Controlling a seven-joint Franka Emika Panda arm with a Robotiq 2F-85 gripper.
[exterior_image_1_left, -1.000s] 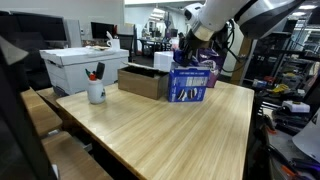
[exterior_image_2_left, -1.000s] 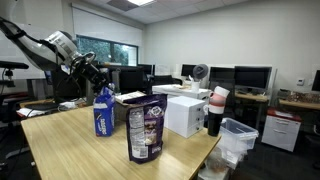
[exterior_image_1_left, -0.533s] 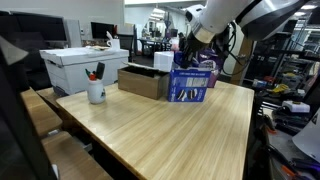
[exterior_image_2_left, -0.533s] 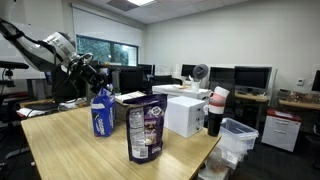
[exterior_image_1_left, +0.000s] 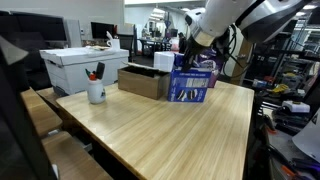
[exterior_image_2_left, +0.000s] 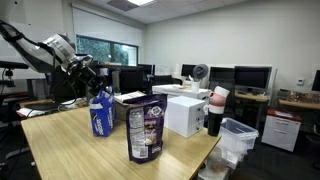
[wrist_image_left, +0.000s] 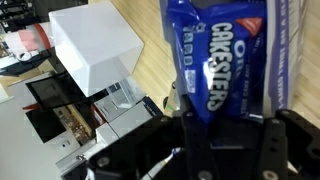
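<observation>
Blue foil is seen clamped between the fingers (wrist_image_left: 184, 116), which are closed narrowly on the upper edge of the blue bag (wrist_image_left: 225, 60). "CAKESTERS" can be read in white letters on its face in the wrist view. In both exterior views the blue bag (exterior_image_1_left: 191, 82) (exterior_image_2_left: 101, 112) is seen below the fingers, low over the wooden tabletop (exterior_image_1_left: 170, 130); whether its base touches cannot be told. A cardboard box (exterior_image_1_left: 143, 80) is placed just beside the bag, its contents hidden. A white mug (exterior_image_1_left: 96, 92) holding markers is set well apart from the fingers. A dark snack pouch (exterior_image_2_left: 146, 130) is stood upright, well apart, its print too small to read.
</observation>
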